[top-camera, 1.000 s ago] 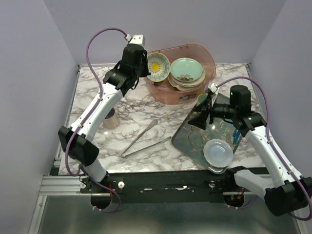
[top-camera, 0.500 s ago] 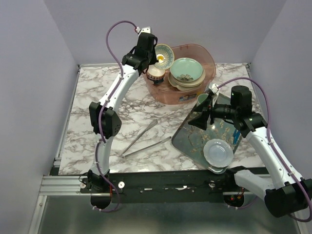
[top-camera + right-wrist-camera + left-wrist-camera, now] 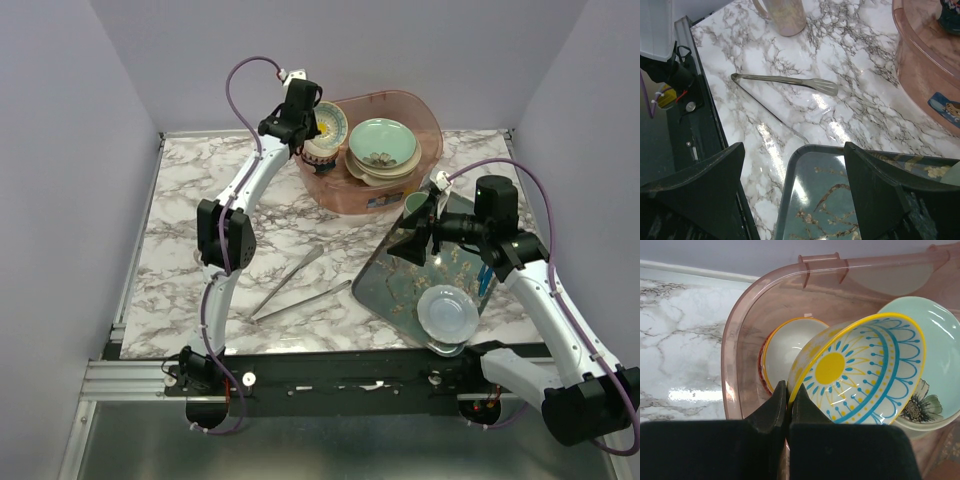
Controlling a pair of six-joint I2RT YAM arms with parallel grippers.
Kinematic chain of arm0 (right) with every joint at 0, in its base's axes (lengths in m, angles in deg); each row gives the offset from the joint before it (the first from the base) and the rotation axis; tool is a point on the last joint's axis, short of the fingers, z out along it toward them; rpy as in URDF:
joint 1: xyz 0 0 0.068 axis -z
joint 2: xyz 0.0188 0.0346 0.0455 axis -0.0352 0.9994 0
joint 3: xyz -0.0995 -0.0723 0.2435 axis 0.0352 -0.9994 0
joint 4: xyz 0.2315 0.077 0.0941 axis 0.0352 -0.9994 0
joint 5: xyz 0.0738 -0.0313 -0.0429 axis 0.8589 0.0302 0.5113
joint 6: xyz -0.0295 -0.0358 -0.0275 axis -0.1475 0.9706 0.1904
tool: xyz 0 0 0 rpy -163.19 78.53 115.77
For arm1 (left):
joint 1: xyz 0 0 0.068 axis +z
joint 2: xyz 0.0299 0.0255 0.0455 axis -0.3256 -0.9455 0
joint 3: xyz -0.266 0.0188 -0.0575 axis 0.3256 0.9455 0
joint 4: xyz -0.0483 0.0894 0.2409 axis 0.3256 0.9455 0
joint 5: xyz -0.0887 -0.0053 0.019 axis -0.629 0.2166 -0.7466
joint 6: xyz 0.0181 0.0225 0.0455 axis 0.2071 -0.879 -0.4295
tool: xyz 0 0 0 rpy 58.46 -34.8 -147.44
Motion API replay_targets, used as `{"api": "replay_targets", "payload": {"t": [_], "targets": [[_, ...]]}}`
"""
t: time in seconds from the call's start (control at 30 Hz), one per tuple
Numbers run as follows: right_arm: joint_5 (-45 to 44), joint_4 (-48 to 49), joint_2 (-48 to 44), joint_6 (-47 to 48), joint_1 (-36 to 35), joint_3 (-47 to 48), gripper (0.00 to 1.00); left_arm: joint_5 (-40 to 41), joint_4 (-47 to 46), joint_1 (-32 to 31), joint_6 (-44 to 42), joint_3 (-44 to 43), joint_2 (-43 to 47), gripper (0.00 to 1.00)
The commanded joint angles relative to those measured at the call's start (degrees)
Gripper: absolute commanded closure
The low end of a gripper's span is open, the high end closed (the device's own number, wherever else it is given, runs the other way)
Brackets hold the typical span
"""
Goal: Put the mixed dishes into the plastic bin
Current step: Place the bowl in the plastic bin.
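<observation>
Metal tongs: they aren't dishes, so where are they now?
In the top view the metal tongs lie on the marble table, left of the floral tray, nearer than the pink bin.

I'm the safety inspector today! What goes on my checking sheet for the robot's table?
Surface: glossy marble table.
Job's things: patterned bowl held tilted over the pink bin; small red bowl and mint-green plate inside it; mug on the table; pale dish on the floral tray.
Clutter: metal tongs lying on the table.
Grippers: left tool shut on the patterned bowl's rim; right tool open above the tray's edge.
Cables: purple cable looping above each arm.
Surroundings: plain lilac walls; nothing else seen.
</observation>
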Motion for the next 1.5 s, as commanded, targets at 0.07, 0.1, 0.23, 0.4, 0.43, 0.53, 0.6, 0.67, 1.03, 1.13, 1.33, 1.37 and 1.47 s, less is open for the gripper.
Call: {"api": "replay_targets", "payload": {"t": [0.07,0.1,0.23,0.4,0.43,0.53,0.6,0.67,1.03,1.13,1.33,1.37,1.47], "targets": [[0.88,-0.16,0.10,0.88,0.45,-0.77,0.12,2.35,-5.58,0.55,0.22,-3.26,-2.21,1.00],[0.97,-0.16,0.28,0.88,0.45,-0.78,0.12,2.44,-5.85,0.55,0.14,-3.18,-2.73,1.00],[1.06,-0.16,0.45,0.88,0.53,-0.78,0.12,2.62,-6.38,0.63,-0.30,-3.35,-3.88,1.00],[0.88,-0.16,0.63,0.88,0.53,-0.78,0.12,2.53,-6.47,0.81,-0.48,-3.35,-5.37,1.00],[0.88,-0.16,0.72,0.88,0.53,-0.78,0.12,2.53,-6.55,0.90,-0.48,-3.35,-5.55,1.00],[0.88,-0.16,0.80,0.88,0.53,-0.78,0.12,2.53,-6.73,1.07,-0.48,-3.44,-6.17,1.00],[0.88,-0.16,0.98,0.97,0.53,-0.78,0.12,2.35,-6.82,1.25,-0.39,-3.44,-6.60,1.00],[0.88,-0.16,1.07,0.88,0.62,-0.78,0.12,2.27,-6.82,1.34,-0.39,-3.44,-6.78,0.99],[0.62,-0.16,1.42,0.97,0.71,-0.69,0.11,2.18,-6.99,1.34,-0.48,-3.53,-7.75,0.89],[0.70,-0.08,1.42,0.97,0.80,-0.69,0.11,2.18,-6.99,1.34,-0.48,-3.44,-7.66,0.82],[0.88,-0.16,1.33,0.88,1.24,-0.69,0.11,2.09,-7.08,1.43,-0.57,-3.53,-7.05,0.73],[0.88,-0.16,1.25,0.88,1.15,-0.77,0.11,2.00,-7.08,1.51,-0.48,-3.53,-6.87,0.71],[1.14,-0.16,1.24,0.88,1.32,-0.78,0.11,1.91,-7.17,1.69,-0.48,-3.62,-5.91,0.64]]}}
